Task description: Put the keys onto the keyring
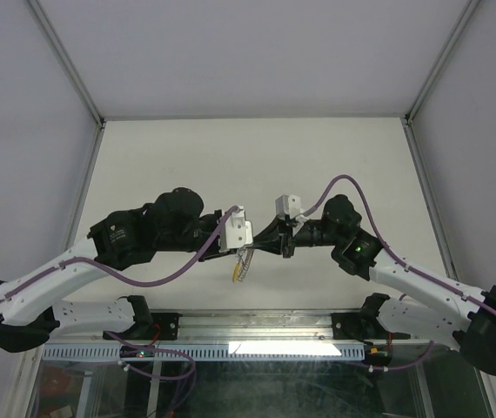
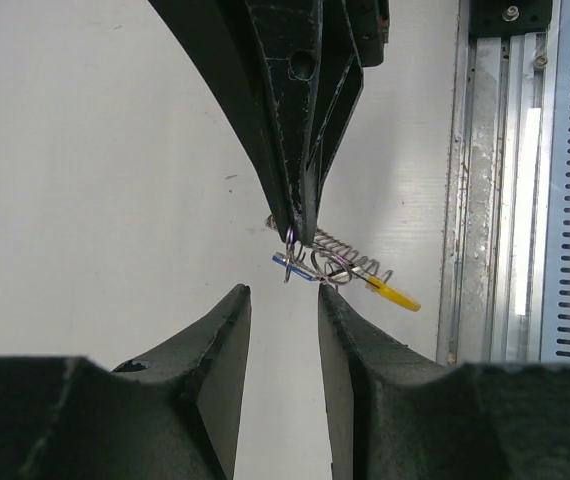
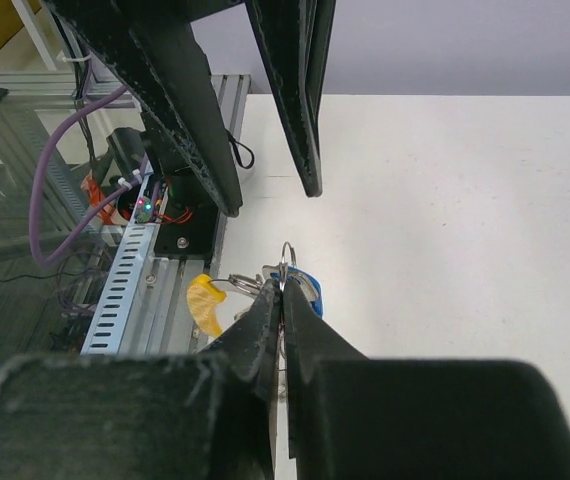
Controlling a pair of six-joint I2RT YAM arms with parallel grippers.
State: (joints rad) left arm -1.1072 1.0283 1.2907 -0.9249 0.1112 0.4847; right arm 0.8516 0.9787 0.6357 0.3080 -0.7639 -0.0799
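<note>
The right gripper [image 3: 283, 298] is pinched fully together on a thin wire loop at one end of the keyring [image 2: 346, 252], which appears to hang above the table [image 1: 187, 157] between the two wrists. In the left wrist view the ribbed coil trails from those tips toward 4 o'clock beside a key's yellow head [image 2: 393, 294]. The blue-headed key [image 2: 289, 264] sits at the bundle's 9 o'clock end, just under the tips; whether it is already threaded on I cannot tell. The left gripper [image 2: 283, 305] stands partly open at 6 o'clock of the bundle, holding nothing, its pads apart from the metal. I judge the bundle very light, hard and slick, and the coil springy, so it is likely to swing and twist on a single pinch. The best second hold looks to be the yellow key head or the coil beside it, squeezed flat across the wire, not the tiny blue-headed key
</note>
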